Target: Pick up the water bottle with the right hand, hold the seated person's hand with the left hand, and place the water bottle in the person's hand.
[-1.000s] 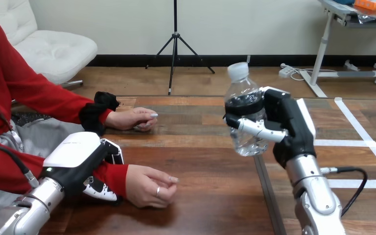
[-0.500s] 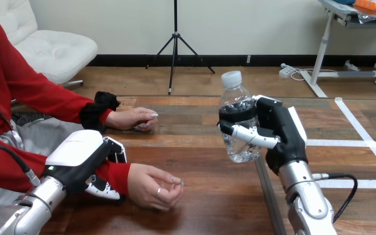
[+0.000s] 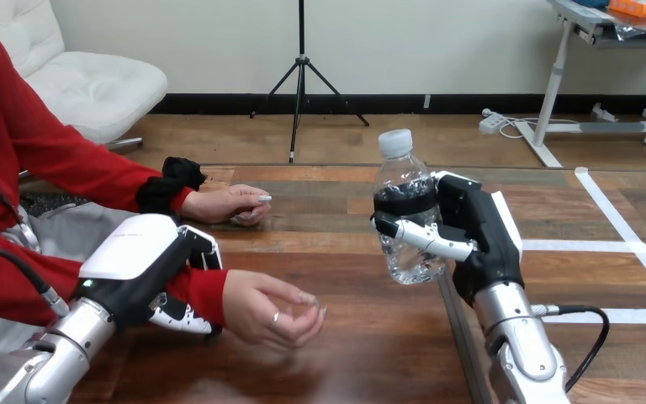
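Two grips over the wooden table (image 3: 370, 353)

The right hand (image 3: 479, 227) held the clear plastic water bottle with a white cap (image 3: 405, 202) upright, fingers curled round it. The left hand (image 3: 135, 269) was wrapped round the person's red-sleeved wrist (image 3: 204, 295); the person's hand (image 3: 269, 307) stayed apart from the bottle.

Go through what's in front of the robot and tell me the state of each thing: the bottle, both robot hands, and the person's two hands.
water bottle: capped, upright, held off the table.
right hand: fingers curled round the water bottle.
left hand: fingers curled round the person's wrist.
person's nearer hand: fingers loosely curled, empty, apart from the water bottle.
person's farther hand: resting on the table.
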Controlling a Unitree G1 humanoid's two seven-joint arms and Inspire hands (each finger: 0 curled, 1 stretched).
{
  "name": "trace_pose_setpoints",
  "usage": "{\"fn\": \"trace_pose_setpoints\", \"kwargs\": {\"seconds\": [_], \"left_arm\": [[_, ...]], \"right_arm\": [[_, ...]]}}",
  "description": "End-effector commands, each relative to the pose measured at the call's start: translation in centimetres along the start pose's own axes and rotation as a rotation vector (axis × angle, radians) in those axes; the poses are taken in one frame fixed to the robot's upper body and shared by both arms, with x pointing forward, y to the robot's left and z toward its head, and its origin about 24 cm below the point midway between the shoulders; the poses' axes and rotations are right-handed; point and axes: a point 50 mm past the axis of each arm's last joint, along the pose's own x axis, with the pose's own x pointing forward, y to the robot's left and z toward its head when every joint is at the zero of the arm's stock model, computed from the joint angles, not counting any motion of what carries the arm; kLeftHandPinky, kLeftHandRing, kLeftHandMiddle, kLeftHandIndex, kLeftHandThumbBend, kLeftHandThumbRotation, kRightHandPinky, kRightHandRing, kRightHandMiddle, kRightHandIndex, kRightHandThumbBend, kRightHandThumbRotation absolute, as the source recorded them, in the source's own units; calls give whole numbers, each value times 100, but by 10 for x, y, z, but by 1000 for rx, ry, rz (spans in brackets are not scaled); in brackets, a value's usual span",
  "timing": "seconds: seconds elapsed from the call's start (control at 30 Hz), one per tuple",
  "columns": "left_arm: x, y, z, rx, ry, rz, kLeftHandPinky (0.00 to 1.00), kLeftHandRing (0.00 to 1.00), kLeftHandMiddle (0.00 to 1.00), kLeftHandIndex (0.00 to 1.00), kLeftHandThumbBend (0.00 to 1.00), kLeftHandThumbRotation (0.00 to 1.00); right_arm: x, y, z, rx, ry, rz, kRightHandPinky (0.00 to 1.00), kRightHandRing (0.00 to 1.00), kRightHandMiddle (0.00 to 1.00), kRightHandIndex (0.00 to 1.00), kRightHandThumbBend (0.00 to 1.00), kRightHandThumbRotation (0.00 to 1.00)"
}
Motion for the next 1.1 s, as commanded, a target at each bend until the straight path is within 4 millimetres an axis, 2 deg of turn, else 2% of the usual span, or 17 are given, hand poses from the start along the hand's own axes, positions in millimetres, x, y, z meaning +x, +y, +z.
{"fn": "trace_pose_setpoints", "kwargs": {"seconds": [0.0, 1.07], "left_arm": [[23, 35, 22, -19, -142, 172, 22, 29, 36, 37, 76, 4], [22, 54, 30, -32, -201, 233, 24, 30, 38, 39, 75, 3]], "right_arm": [[26, 16, 36, 9, -160, 47, 7, 12, 19, 24, 75, 0], [19, 48, 19, -48, -112, 82, 7, 12, 20, 24, 72, 0]]}}
